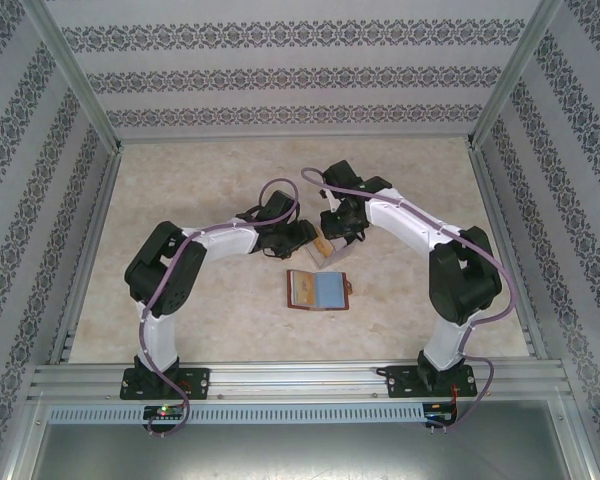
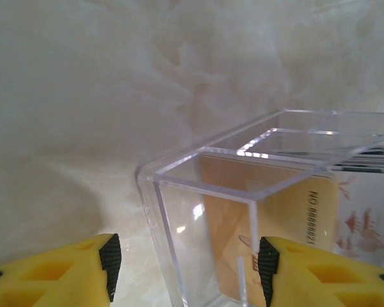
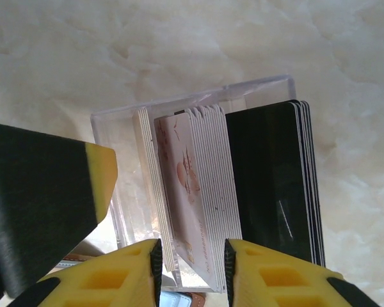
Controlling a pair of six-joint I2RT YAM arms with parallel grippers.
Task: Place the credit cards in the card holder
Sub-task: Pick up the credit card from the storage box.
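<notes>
Top external: the card holder (image 1: 318,289) lies open on the worktop (image 1: 200,180), just near of the clear case (image 1: 332,258), itself partly hidden by the arms. The left gripper (image 2: 185,259) gapes empty at its corner; the right gripper (image 3: 192,259) has white credit cards (image 3: 205,179) between its open fingers.

In the left wrist view the clear case (image 2: 243,185) runs off the right and bottom edges, the left tool's (image 2: 185,259) 2 fingers are cropped below, and the tan card's (image 2: 288,217) printed number is cut short by 1 finger. In the right wrist view the pale credit cards' (image 3: 201,179) lower ends are hidden between the right tool's (image 3: 191,268) fingers. From above, the card holder (image 1: 296,289) shows a tan card on the left and blue sleeves on the right.
</notes>
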